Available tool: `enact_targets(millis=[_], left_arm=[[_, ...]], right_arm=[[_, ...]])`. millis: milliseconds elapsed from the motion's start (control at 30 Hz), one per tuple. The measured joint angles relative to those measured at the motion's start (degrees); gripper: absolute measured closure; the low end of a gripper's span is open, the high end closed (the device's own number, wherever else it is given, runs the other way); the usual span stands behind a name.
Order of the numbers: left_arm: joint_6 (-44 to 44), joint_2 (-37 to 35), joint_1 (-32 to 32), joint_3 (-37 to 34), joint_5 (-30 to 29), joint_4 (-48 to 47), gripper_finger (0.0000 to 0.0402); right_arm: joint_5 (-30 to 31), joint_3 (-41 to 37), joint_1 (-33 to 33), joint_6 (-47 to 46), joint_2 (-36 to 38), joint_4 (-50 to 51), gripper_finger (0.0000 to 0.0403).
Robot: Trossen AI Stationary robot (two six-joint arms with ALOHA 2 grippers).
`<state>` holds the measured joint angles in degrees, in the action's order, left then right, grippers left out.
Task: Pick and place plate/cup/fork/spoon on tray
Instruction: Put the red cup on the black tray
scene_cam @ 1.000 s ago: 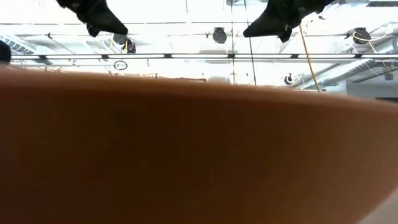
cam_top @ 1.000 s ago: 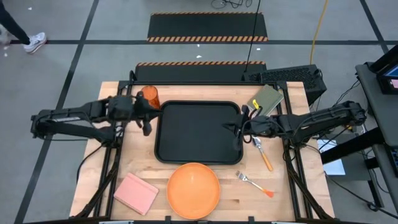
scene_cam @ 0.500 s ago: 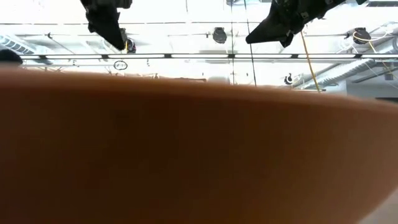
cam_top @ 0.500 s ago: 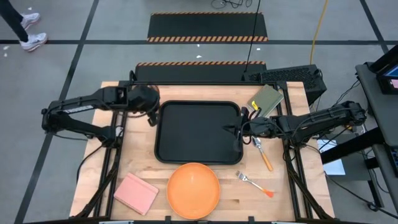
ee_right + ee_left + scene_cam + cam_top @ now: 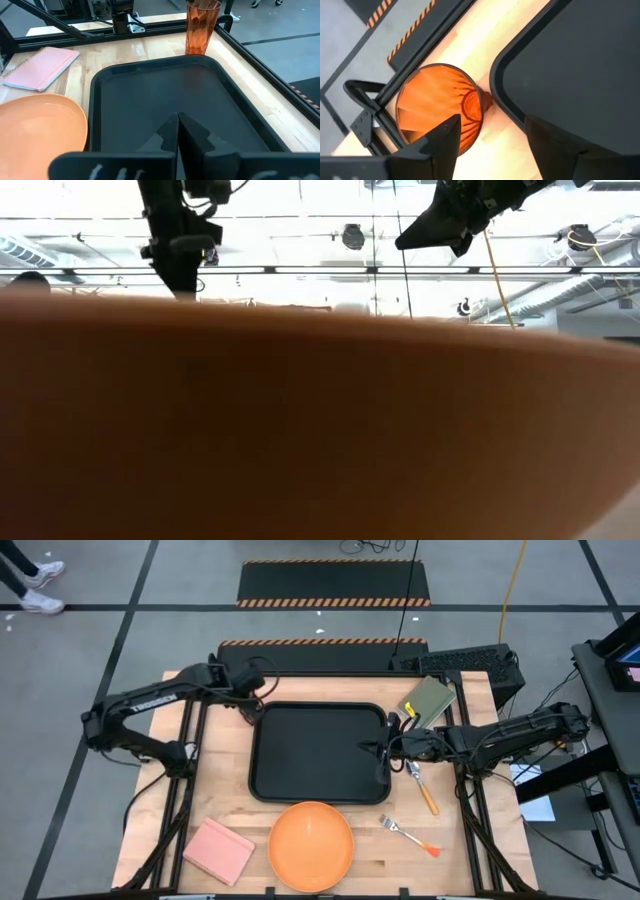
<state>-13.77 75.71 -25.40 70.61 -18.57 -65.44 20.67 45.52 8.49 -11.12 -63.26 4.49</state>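
Observation:
The orange-brown cup (image 5: 440, 107) stands upright on the wood beside the far left corner of the black tray (image 5: 318, 755). My left gripper (image 5: 492, 135) hangs open above it, pointing down. One finger is over the cup's rim and the other over the tray's corner. In the high view this gripper (image 5: 248, 698) hides the cup. My right gripper (image 5: 177, 131) is shut and holds nothing, at the tray's right rim (image 5: 385, 748). The orange plate (image 5: 312, 845) lies near the front edge. The spoon (image 5: 422, 785) and fork (image 5: 410, 835) lie right of the tray.
A pink flat block (image 5: 218, 850) lies at the front left and an olive-green one (image 5: 427, 700) at the far right. The plate's rim (image 5: 320, 430) fills most of the low view. Black frame bars run along the table's far edge near the cup (image 5: 202, 27).
My left gripper has gone from beside the tray's left rim toward the far edge and now stands over the cup. Its arm has swung round and the gripper has come down lower in the low view. My right arm has kept still.

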Motion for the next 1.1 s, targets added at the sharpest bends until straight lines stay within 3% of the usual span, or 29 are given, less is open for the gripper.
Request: enact_targets(millis=[200, 367, 733, 1100], left_arm=[[-0.31, 4.1, -1.65, 0.0, -0.05, -0.01, 0.0142], [1.67, 6.23, -3.03, 0.0, -0.04, -0.04, 0.014], [7.25, 7.58, -7.9, 0.0, 3.57, -0.1, 0.0203], [11.19, 7.58, -8.11, 0.0, 6.57, -0.87, 0.0268]], right_arm=[[0.0, 0.0, 0.0, 0.03, 0.0, 0.04, 0.0403], [0.0, 0.0, 0.01, 0.03, 0.0, 0.09, 0.0403], [-1.68, 0.0, 0.04, 0.05, 0.0, 0.37, 0.0403], [-4.5, 0.0, 0.17, 0.26, 0.0, 0.31, 0.0403]])
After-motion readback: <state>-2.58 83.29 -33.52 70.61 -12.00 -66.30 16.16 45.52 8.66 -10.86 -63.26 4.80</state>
